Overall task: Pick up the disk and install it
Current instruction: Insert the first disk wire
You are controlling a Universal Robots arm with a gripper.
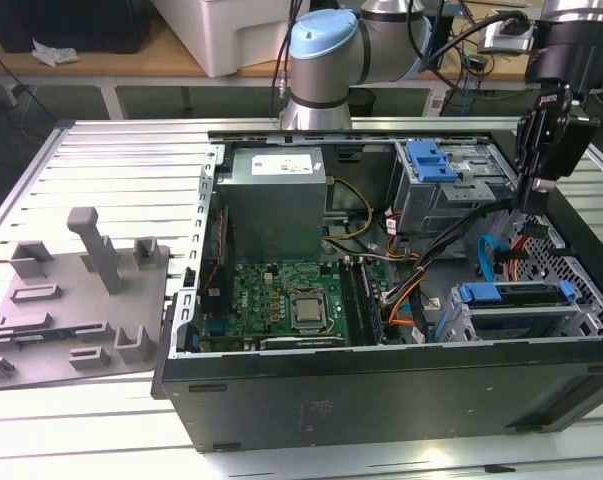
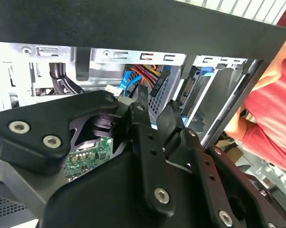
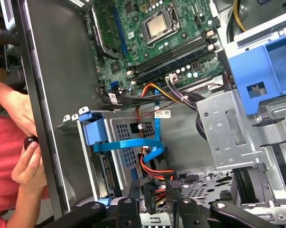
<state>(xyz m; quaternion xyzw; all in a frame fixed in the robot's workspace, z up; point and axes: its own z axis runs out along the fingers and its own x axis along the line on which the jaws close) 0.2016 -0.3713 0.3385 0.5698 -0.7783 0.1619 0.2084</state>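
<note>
**Hand.** The black two-fingered hand hangs over the corner of the open black computer case at the exterior view's right. In the first wrist view its fingers are partly closed, most likely on something. A bundle of red and orange wires with a black connector lies just past the fingertips; contact cannot be confirmed.

**Disk.** The flat silver disk with blue carrier rails sits on edge in the grey metal drive cage at the near right corner of the case in the exterior view. It is apart from the hand. A blue ribbon cable runs beside it. Whether it is locked home cannot be told.

**Step in hand.** In my judgement this is before the disk's pick-up: the hand has most likely closed on something else. Any closing move calls for a clean line past the wires and a grip on the blue rails, not the cable.

**Beyond.**
- A second grey cage carries a blue plastic bracket.
- A green motherboard lies on the case floor.
- A large grey power-supply box stands behind it.
- A grey moulded fixture plate rests on the slotted metal table.
- A person's hand in a red sleeve is well away from the case wall.
</note>
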